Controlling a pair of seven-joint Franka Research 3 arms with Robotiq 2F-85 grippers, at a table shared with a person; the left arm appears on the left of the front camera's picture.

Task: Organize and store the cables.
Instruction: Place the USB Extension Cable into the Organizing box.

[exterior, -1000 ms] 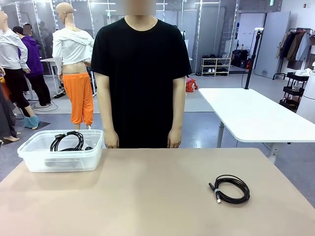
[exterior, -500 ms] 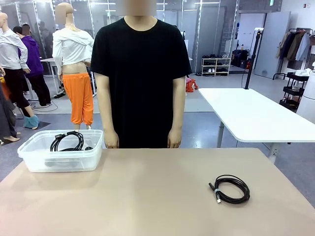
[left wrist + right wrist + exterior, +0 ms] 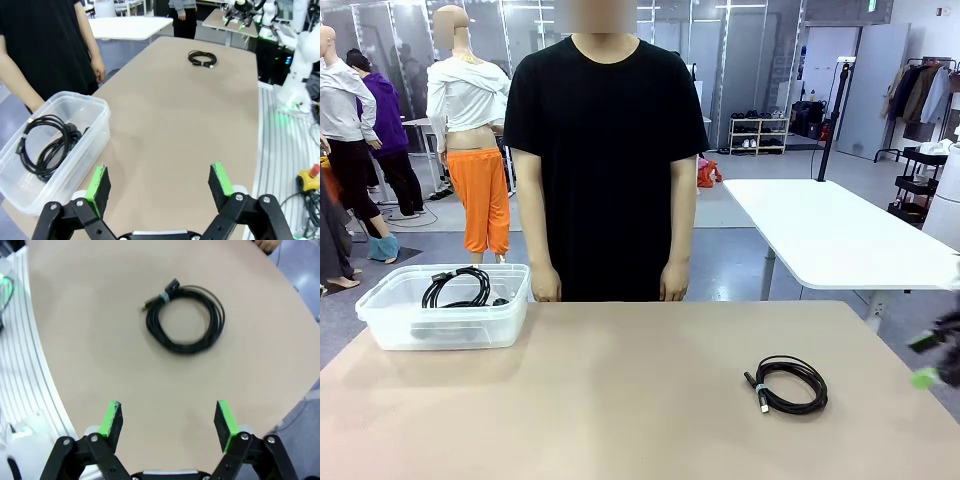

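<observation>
The right gripper [image 3: 932, 360] now enters at the table's right edge, jaws apart, empty, to the right of the loose coiled black cable [image 3: 185, 319]. Left gripper [image 3: 160, 182] gapes beside the clear plastic bin [image 3: 75, 165] holding another black cable coil [image 3: 47, 145].

A bin [image 3: 390, 320] is sitting at the table's [image 3: 620, 400] far left corner, holding cables [image 3: 458, 287]; another cable [image 3: 788, 384] is lying near the right edge.
</observation>
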